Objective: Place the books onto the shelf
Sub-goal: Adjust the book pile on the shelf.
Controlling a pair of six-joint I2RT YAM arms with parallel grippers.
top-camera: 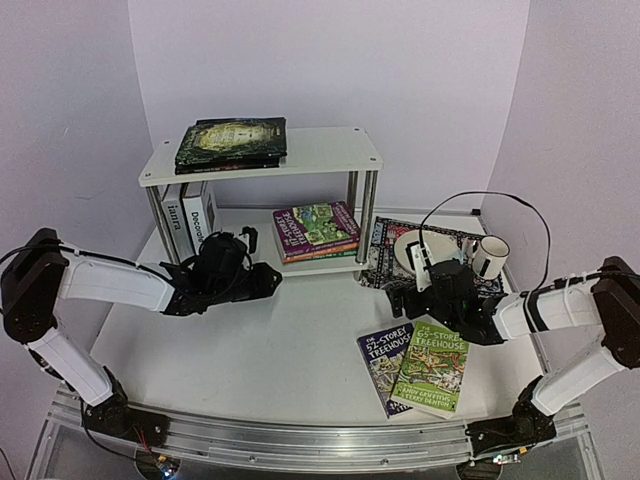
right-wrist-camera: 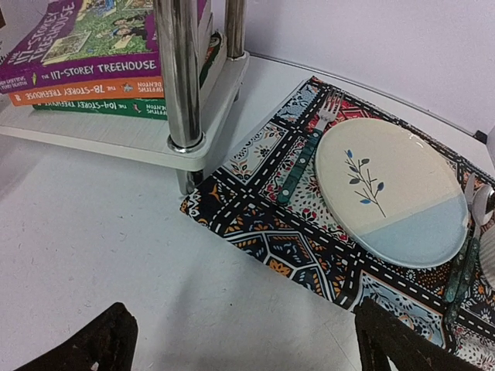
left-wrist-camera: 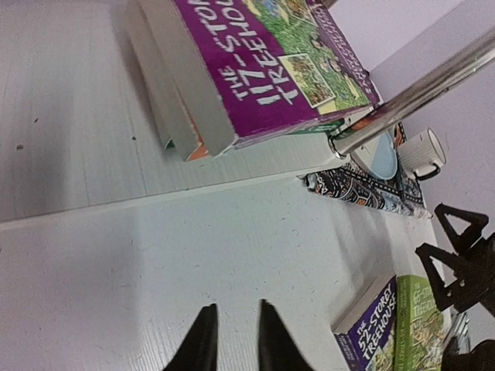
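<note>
The left gripper (left-wrist-camera: 236, 313) is held low before the shelf (top-camera: 320, 150), its fingers almost closed, with nothing gripped. White books (top-camera: 188, 215) are stood at the lower board's left end, dark books (top-camera: 232, 142) are laid on top, and a purple stack (top-camera: 316, 230) at the lower right. The right gripper (right-wrist-camera: 244, 336) is spread wide and empty. Two books, purple (top-camera: 383, 362) and green (top-camera: 432, 368), are left by the near right edge of the desk (top-camera: 300, 340); one probably has to be picked up next by its edge
</note>
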